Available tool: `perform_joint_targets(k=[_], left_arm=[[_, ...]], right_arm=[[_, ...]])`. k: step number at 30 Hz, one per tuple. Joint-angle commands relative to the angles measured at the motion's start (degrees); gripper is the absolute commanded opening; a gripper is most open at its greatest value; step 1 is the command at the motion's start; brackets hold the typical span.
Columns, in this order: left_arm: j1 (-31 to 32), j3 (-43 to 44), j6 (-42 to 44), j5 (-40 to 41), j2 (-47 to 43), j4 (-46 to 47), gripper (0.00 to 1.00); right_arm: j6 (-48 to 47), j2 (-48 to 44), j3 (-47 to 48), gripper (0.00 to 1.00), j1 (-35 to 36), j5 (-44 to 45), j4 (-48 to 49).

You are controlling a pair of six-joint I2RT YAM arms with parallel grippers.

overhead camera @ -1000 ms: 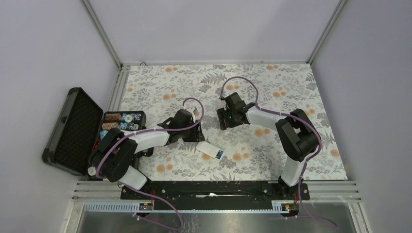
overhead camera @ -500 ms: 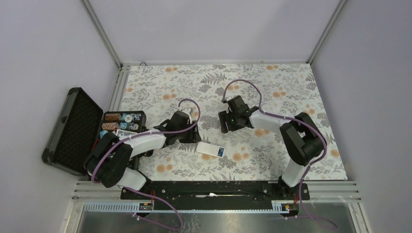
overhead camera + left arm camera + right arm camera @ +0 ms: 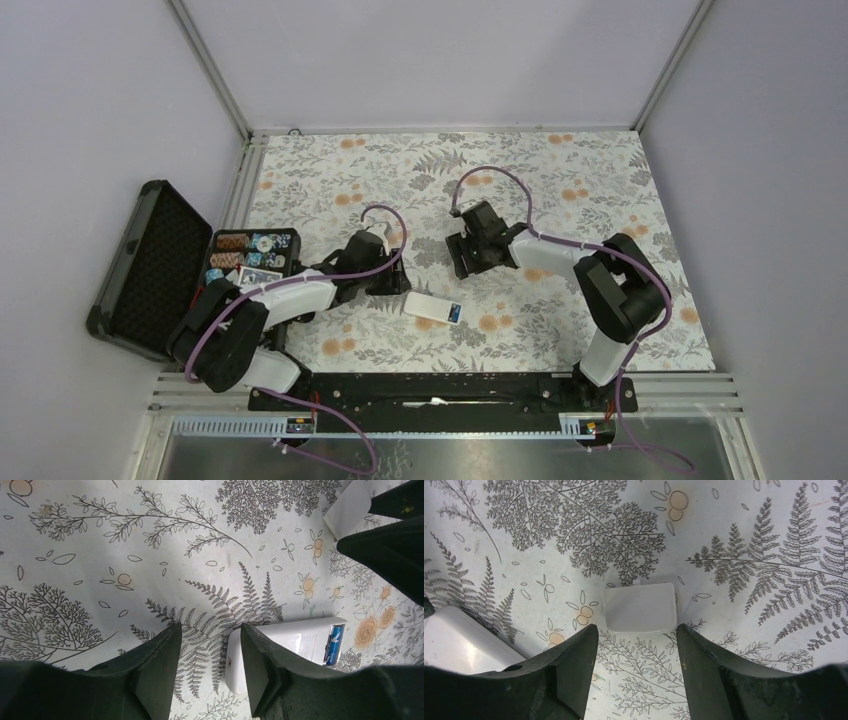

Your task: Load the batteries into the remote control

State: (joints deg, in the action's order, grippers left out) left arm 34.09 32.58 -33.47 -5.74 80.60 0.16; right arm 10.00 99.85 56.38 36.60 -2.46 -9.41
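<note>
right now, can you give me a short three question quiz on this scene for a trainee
1. True or false: the remote control lies with its battery bay facing up, a blue battery in it.
2. What lies just ahead of the open right end effector? A) a small white cover B) a poker chip C) a black case
3. Fill in: the left end effector holds ____.
Key: 1 true; 2 A; 3 nothing
</note>
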Motion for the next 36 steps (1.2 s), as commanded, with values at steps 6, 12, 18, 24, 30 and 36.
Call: perform_joint_targets(k=[6,12,18,24,30,36], left_arm=[[-0.9,-1.4,0.5,-0.2,-0.8,-0.4,0.52],[-1.0,-1.3,0.5,-0.8,-0.5,-0.4,0.53],[-1.0,-1.4,0.5,-0.9,-0.4,-0.4,0.53],[-1.0,-1.3,0.5,-1.1,0.0,-0.4,0.53],[-1.1,-1.1,0.5,-1.5,0.6,-0.4,0.53],[-1.1,-1.0,0.4,-2.2,1.1,1.0,0.53]], right_arm=[[-4.5,2.4,1.1,0.64,3.1,4.3,-4.7],[-4.4,4.2,2.8,0.64,4.6,6.7,-5.1],[-3.8,5.4,4.0,0.65,4.6,7.7,-5.4],[-4.3,5.9,4.3,0.65,4.6,7.6,-5.8],[-4.5,5.1,3.5,0.63,4.7,7.4,-7.0],[-4.2,4.6,2.6,0.63,5.0,7.0,-7.2]])
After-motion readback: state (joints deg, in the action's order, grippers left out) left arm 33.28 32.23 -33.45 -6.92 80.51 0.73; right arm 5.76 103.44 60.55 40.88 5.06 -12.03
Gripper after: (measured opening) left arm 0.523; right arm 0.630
